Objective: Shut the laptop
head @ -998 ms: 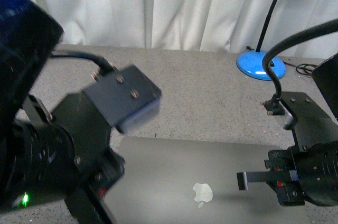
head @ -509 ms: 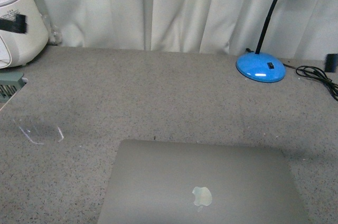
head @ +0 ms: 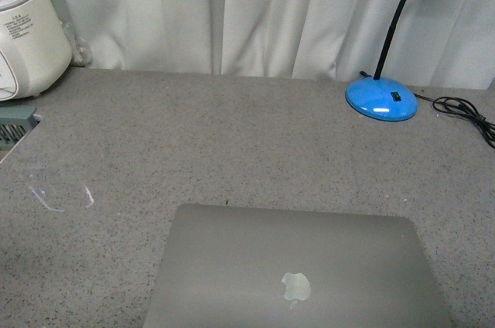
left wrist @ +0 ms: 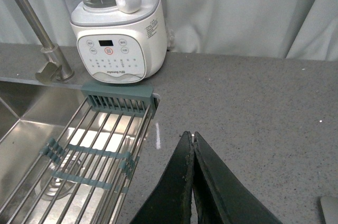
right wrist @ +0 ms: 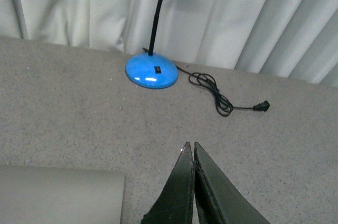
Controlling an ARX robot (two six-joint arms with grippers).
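Observation:
The grey-metal laptop (head: pixel 294 270) lies flat and shut on the grey speckled counter at the front, its pale apple logo (head: pixel 295 287) facing up. Neither arm shows in the front view. My left gripper (left wrist: pixel 192 138) is shut and empty, above bare counter beside the sink; a corner of the laptop (left wrist: pixel 329 209) shows at that view's edge. My right gripper (right wrist: pixel 190 147) is shut and empty, above bare counter past the laptop's corner (right wrist: pixel 58 195).
A blue desk lamp (head: pixel 381 99) with a black cord (head: pixel 464 111) stands at the back right. A white blender (head: pixel 27 34) stands at the back left. A sink with a grey drying rack (left wrist: pixel 90 150) lies left of the counter. White curtains hang behind.
Both arms, which filled the front view's sides over the laptop a second ago, have pulled back out of that view. The laptop lies unmoved, lid down.

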